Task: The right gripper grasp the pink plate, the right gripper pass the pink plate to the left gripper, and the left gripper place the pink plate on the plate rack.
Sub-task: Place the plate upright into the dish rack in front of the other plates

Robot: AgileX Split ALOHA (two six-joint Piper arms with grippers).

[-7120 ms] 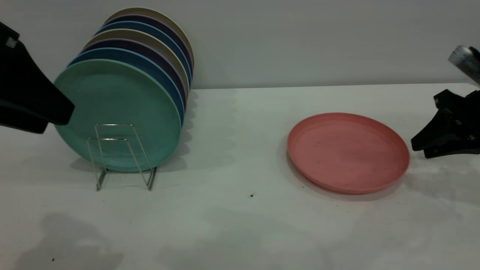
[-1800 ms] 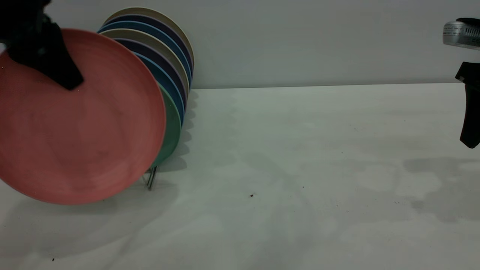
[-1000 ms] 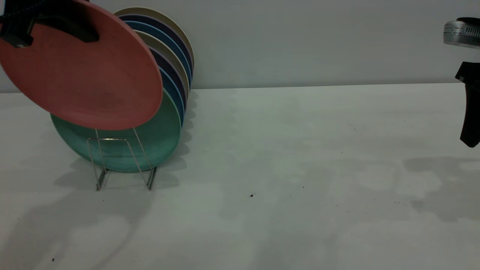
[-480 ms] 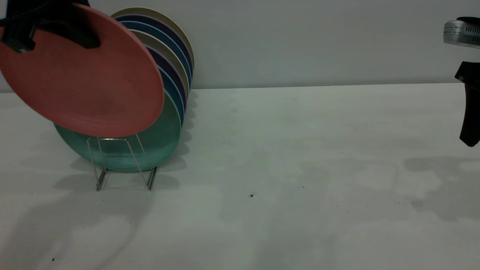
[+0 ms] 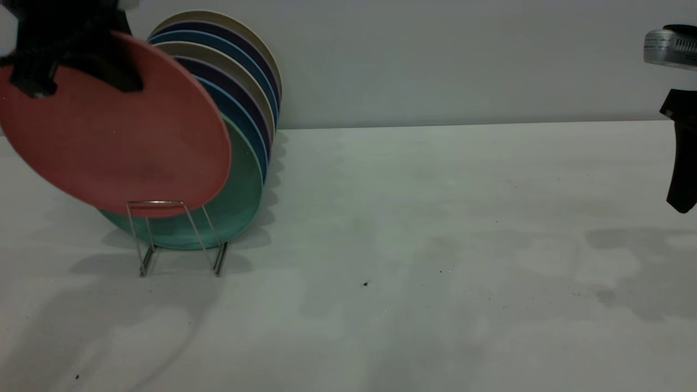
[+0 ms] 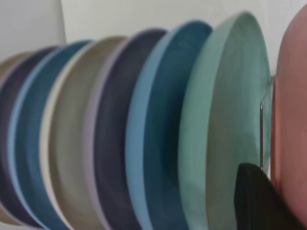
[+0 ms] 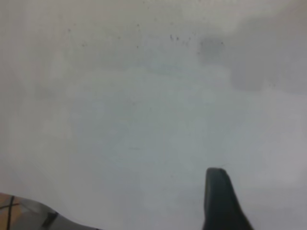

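Note:
The pink plate [image 5: 114, 130] hangs tilted at the far left, in front of the green plate [image 5: 242, 185]. Its lower edge is level with the top of the plate rack's front wire loop [image 5: 163, 202] and just behind it. My left gripper [image 5: 81, 60] is shut on the plate's upper rim. In the left wrist view one black finger [image 6: 259, 201] lies against the pink plate [image 6: 292, 120], with the green plate [image 6: 225, 120] and a rack wire [image 6: 262, 139] beside it. My right gripper [image 5: 683, 185] hangs open and empty at the far right; one finger [image 7: 220, 201] shows over bare table.
Several plates, blue, dark purple and beige [image 5: 239, 65], stand in a row in the rack behind the green one. The white table [image 5: 414, 228] stretches between the rack and the right arm. A grey wall stands behind.
The left gripper has lowered the pink plate in front of the green plate, and its lower edge has reached the top of the front loop. The right arm has moved up and aside.

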